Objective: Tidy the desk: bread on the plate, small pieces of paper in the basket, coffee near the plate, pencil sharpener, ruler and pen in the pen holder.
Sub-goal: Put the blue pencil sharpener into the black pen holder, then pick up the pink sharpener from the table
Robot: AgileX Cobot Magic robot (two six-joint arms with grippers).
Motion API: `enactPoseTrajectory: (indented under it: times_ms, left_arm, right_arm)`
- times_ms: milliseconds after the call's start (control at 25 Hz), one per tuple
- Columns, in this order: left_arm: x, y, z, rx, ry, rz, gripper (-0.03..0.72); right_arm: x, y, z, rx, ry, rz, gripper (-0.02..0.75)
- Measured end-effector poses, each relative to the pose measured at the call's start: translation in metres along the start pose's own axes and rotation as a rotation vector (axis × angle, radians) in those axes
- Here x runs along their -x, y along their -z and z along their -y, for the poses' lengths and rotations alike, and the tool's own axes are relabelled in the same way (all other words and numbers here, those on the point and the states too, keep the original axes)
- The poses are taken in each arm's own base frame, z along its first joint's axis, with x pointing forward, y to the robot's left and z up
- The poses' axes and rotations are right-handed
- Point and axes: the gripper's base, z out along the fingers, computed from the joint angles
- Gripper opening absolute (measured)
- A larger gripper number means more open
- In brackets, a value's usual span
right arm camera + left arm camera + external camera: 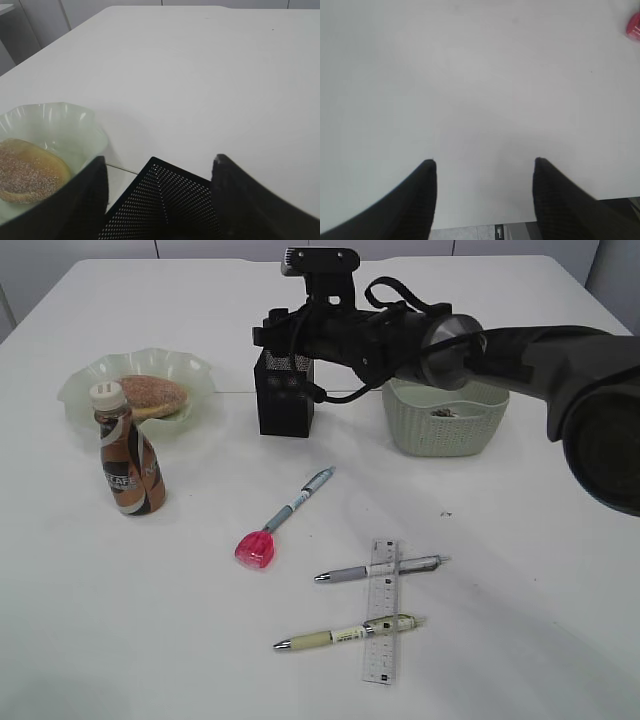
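My right gripper (283, 344) hangs just above the black mesh pen holder (285, 400). In the right wrist view its jaws (160, 160) stand open over the holder's rim (170, 200), with nothing between them. The bread (152, 395) lies on the green plate (80, 380), and the coffee (130, 465) stands in front of it. Scraps of paper (443, 413) lie in the basket (445, 420). On the desk are the pink pencil sharpener (256, 550), the clear ruler (381, 610) and three pens (300, 500) (380, 568) (345, 634). My left gripper (485, 161) is open over bare desk.
Two of the pens lie across the ruler. The third pen's tip touches the sharpener, which also shows in the left wrist view (634, 26). A small dark speck (446, 513) lies on the desk in front of the basket. The right arm spans above the basket.
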Motion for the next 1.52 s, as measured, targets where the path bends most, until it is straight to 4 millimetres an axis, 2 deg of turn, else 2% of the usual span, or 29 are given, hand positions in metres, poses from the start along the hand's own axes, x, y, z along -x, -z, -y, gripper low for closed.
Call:
enactPoseTrajectory:
  times_ms: [160, 720, 840, 1120, 1240, 1520]
  left_arm:
    - [0.000, 0.000, 0.000, -0.002, 0.001, 0.000, 0.442]
    - [0.000, 0.000, 0.000, -0.002, 0.001, 0.000, 0.442]
    - [0.000, 0.000, 0.000, -0.002, 0.001, 0.000, 0.442]
    - [0.000, 0.000, 0.000, -0.002, 0.001, 0.000, 0.442]
    - [0.000, 0.000, 0.000, -0.004, 0.001, -0.001, 0.442]
    - [0.000, 0.000, 0.002, -0.012, 0.002, -0.002, 0.442]
  right_arm:
    - [0.000, 0.000, 0.000, 0.000, -0.010, 0.000, 0.512]
    - [-0.001, 0.000, 0.001, -0.008, -0.013, -0.025, 0.513]
    - [0.006, 0.007, 0.001, -0.025, -0.013, -0.067, 0.512]
    - [0.052, 0.040, -0.001, -0.070, -0.019, -0.144, 0.512]
    - [0.068, 0.060, -0.001, -0.106, -0.033, -0.240, 0.512]
    - [0.091, 0.113, -0.003, -0.164, -0.105, -0.518, 0.512]
